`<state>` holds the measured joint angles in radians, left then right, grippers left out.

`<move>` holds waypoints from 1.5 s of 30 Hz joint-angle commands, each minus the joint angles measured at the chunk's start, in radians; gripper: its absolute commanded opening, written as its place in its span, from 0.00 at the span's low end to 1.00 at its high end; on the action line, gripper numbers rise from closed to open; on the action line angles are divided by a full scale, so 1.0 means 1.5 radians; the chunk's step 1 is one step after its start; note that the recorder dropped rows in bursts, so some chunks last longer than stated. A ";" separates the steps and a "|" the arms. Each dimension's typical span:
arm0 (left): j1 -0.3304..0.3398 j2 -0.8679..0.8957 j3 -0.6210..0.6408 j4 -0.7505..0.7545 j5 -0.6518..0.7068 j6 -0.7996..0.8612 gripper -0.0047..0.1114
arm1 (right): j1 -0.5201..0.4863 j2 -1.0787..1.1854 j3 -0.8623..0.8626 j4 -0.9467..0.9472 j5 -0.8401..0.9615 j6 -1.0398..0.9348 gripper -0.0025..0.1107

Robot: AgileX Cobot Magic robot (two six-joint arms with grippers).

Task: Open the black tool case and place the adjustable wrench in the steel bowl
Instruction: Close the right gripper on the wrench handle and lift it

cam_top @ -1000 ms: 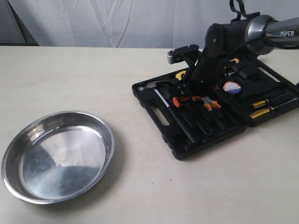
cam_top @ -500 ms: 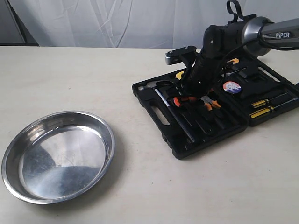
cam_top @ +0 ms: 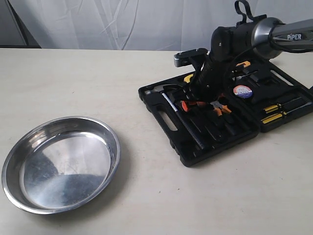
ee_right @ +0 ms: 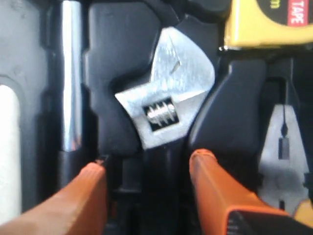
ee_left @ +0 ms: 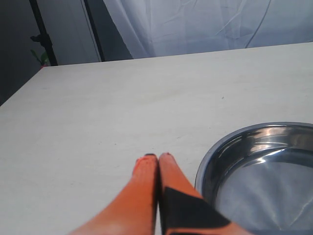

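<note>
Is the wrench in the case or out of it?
In. The wrench lies in its slot in the open case, with the open right gripper straddling its handle.

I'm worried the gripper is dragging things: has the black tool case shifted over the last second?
No. The black tool case sits where it was; its handle edge keeps the same gap to the steel bowl.

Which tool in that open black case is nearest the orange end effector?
The silver-headed adjustable wrench: its black handle lies between the right end effector's open fingers; the orange-handled pliers and steel-shafted hammer lie outside them.
</note>
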<state>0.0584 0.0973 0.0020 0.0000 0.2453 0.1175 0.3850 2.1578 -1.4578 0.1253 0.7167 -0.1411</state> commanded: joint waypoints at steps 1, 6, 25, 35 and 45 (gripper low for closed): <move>0.001 -0.003 -0.001 -0.005 -0.009 -0.004 0.04 | -0.007 0.009 0.010 -0.042 0.060 0.019 0.46; 0.001 -0.003 -0.001 -0.005 -0.009 -0.004 0.04 | -0.007 0.011 0.010 -0.051 0.046 0.019 0.46; 0.001 -0.003 -0.001 -0.005 -0.009 -0.004 0.04 | -0.003 0.022 0.010 -0.032 0.035 0.012 0.01; 0.001 -0.003 -0.001 -0.005 -0.009 -0.004 0.04 | 0.005 -0.034 0.010 -0.034 0.018 0.012 0.01; 0.001 -0.003 -0.001 -0.005 -0.009 -0.004 0.04 | 0.005 -0.062 0.010 -0.033 0.000 0.012 0.01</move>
<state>0.0584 0.0973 0.0020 0.0000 0.2453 0.1175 0.3923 2.1214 -1.4391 0.0788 0.7402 -0.1225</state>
